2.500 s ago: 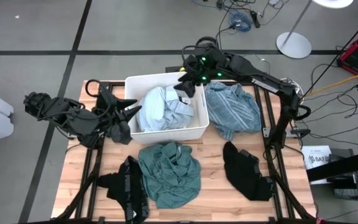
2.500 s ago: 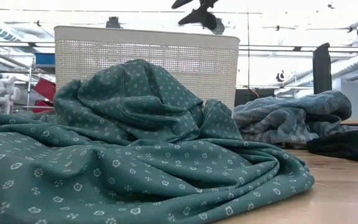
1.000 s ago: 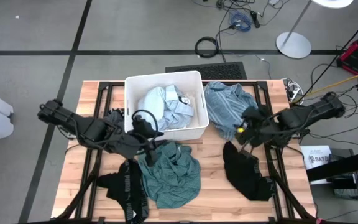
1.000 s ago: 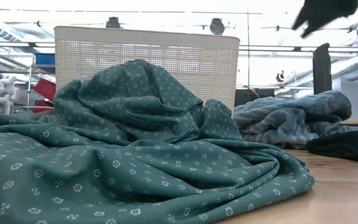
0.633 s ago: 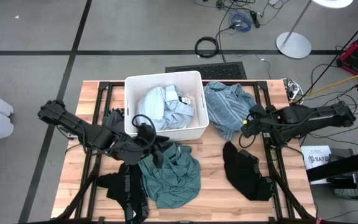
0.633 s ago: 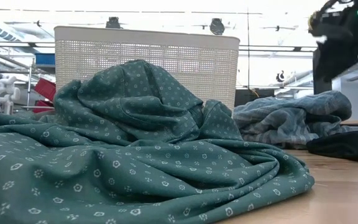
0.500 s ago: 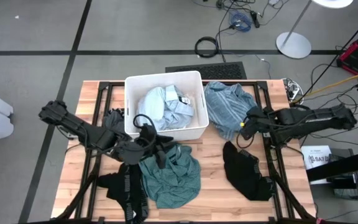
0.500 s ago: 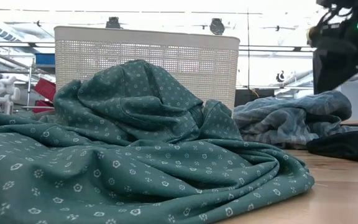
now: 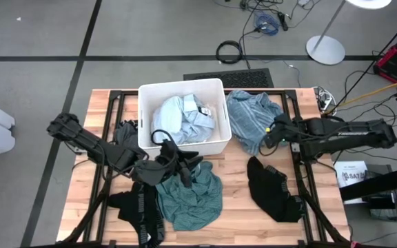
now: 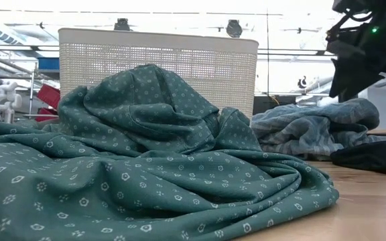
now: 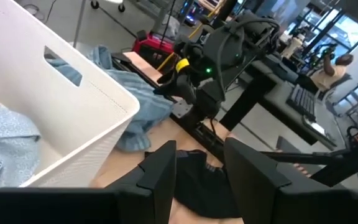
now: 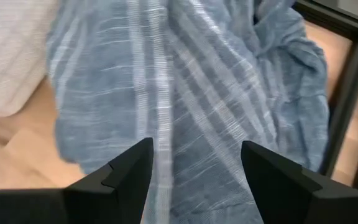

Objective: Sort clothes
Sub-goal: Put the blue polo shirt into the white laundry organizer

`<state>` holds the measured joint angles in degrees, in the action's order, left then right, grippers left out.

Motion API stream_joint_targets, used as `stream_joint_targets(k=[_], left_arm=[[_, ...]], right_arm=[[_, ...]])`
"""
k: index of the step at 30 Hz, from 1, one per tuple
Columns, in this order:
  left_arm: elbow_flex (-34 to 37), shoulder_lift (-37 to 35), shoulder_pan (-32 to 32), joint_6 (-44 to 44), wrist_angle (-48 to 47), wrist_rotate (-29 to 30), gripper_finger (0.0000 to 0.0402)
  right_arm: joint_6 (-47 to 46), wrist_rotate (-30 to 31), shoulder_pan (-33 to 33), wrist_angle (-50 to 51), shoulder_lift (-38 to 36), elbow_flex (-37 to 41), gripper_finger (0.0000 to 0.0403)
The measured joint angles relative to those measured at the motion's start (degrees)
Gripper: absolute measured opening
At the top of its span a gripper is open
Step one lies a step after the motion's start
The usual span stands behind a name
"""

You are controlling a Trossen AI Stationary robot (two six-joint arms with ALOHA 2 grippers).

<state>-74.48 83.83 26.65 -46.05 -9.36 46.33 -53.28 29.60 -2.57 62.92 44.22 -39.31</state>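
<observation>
Five garments lie loose on the worktop: teal shirt at 6 o'clock of the bin, striped blue shirt at 3. Right hand, open and empty, hovers over the striped shirt; left hand, half-open and empty, over the teal. Best pinch a raised fold.

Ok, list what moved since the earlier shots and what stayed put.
The right gripper swung from above the white plastic bin out to the blue striped garment. The left gripper advanced onto the teal patterned garment. Both are empty; the clothes lie unchanged.
</observation>
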Motion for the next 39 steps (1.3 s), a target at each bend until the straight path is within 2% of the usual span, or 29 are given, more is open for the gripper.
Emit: stream_joint_targets(k=[6, 9, 14, 17, 20, 21, 25, 29, 32, 39], left_arm=[[0.00, -0.02, 0.00, 4.01, -0.08, -0.91, 0.0145], [0.00, -0.02, 0.00, 6.16, -0.04, -2.30, 0.0145], [0.00, -0.02, 0.00, 9.12, -0.18, -8.32, 0.0145], [0.00, -0.04, 0.11, 12.13, -0.21, -11.04, 0.0145], [0.00, -0.28, 0.11, 14.12, -0.43, -12.26, 0.0145], [0.00, -0.30, 0.09, 14.92, -0.51, -12.27, 0.0145], [0.00, -0.43, 0.07, 17.14, -0.75, -12.85, 0.0145], [0.00, -1.66, 0.07, 18.94, -0.68, -13.27, 0.0145], [-0.02, -2.65, 0.07, 20.63, -0.49, -13.27, 0.0145], [-0.04, -3.77, -0.36, 21.47, -0.44, -13.27, 0.0145]], right_arm=[[1.68, -0.71, -4.77, -3.56, 3.81, 0.93, 0.0231], [3.44, -6.24, -7.29, -10.07, 6.24, 3.04, 0.0231], [3.40, -14.97, -9.68, -16.77, 10.25, 6.28, 0.0220], [3.19, -18.33, -9.75, -17.62, 11.28, 6.47, 0.0164], [3.19, -21.60, -9.72, -18.66, 10.77, 6.47, 0.0053], [3.32, -22.44, -9.59, -19.23, 10.34, 6.47, 0.0027], [-0.22, -25.28, -8.15, -21.85, 7.40, 5.99, 0.0006], [-2.87, -24.94, -4.45, -24.39, 3.37, 1.16, 0.0001], [-2.84, -21.71, -1.75, -26.33, 0.90, -4.79, 0.0000], [6.69, -11.91, 3.87, -29.46, -0.41, -23.64, 0.0000]])
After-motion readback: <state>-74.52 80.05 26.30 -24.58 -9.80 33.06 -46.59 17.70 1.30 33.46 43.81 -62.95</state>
